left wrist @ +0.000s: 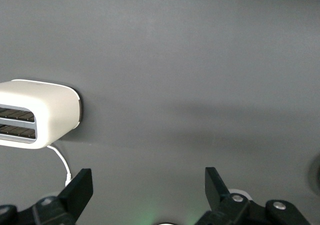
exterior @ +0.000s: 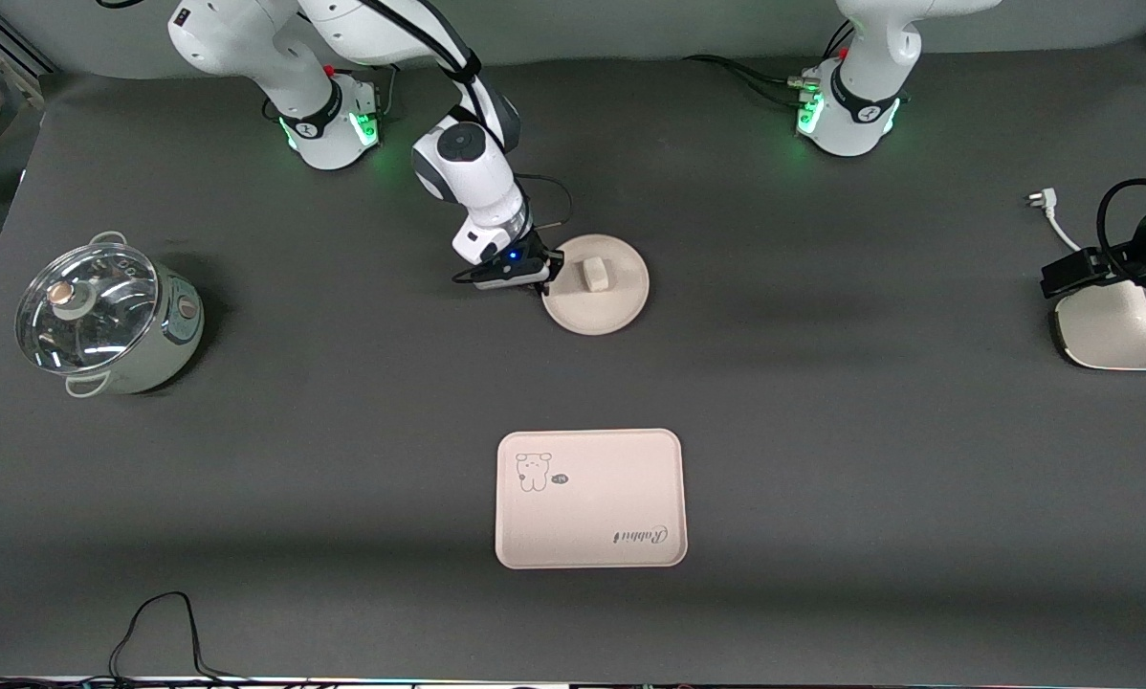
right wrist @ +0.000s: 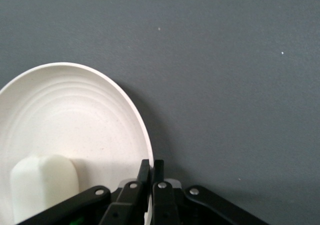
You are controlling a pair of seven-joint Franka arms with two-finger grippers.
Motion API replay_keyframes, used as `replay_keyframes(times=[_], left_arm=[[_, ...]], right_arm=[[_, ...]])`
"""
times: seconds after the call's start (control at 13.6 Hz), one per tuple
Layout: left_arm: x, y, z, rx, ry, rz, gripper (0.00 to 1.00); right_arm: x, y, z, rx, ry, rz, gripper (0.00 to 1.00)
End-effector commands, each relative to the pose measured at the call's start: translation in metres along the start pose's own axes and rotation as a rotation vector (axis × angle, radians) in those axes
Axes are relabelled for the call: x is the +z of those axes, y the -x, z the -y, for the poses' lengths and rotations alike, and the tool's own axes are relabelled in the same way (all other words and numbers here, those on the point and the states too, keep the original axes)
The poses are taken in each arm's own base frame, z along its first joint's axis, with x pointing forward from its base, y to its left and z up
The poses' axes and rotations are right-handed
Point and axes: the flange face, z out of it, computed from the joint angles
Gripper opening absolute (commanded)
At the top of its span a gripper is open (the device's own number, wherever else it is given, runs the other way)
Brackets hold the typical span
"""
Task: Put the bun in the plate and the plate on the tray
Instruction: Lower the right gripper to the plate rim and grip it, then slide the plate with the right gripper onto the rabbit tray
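Front view. The surface is a dark grey matte table (exterior: 822, 383). My right gripper (exterior: 546, 279) is down at the rim of the round, cream-beige shallow plate (exterior: 621, 301), on the edge toward the right arm's end. The small off-white, rounded block of a bun (exterior: 594, 273) lies in the plate just beside my fingers. The cream-beige rectangular tray (exterior: 621, 502) with a cartoon animal and "Rabbit" script lies well apart from my gripper, nearer the camera, with bare table between. A pale green pot with a glass lid (exterior: 104, 321) stands toward the right arm's end; a white toaster (exterior: 1113, 330) with a black cable sits at the left arm's end.

Left wrist view. My left gripper (left wrist: 148, 187) waits with its fingers spread wide, holding nothing, over bare grey table; the toaster (left wrist: 40, 112) lies off to one side.

Right wrist view. My right gripper (right wrist: 151, 177) is pinched on the plate (right wrist: 75, 115) at its rim, the bun (right wrist: 42, 185) close alongside in the dish.
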Motion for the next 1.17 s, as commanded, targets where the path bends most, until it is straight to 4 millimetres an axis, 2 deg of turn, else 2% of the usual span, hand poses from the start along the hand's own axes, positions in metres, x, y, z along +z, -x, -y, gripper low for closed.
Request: replay_keyframes(times=[0.0,0.22,0.44,0.66,0.81,1.1], left_arm=[[-0.007,0.008,0.004,0.016,0.003,0.004,1.0],[-0.005,0.007,0.005,0.012,0.005,0.006,1.0],[-0.006,0.008,0.01,0.005,0.004,0.009,1.0],[-0.006,0.007,0.012,0.007,0.007,0.007,1.0],[-0.006,0.007,0.012,0.009,0.009,0.008,1.0],[-0.007,0.008,0.012,0.008,0.008,0.005,1.0]], right_arm=[[-0.002,-0.003,0.0,0.016,0.0,-0.005,0.0],[-0.018,-0.019,-0.001,0.034,-0.004,-0.01,0.0],[-0.07,-0.054,-0.002,0.029,-0.023,-0.011,0.0],[-0.114,-0.069,0.004,0.023,-0.059,-0.028,0.0],[-0.134,-0.076,0.011,0.059,-0.093,-0.03,0.0],[-0.143,-0.094,0.026,0.064,-0.104,-0.031,0.0]])
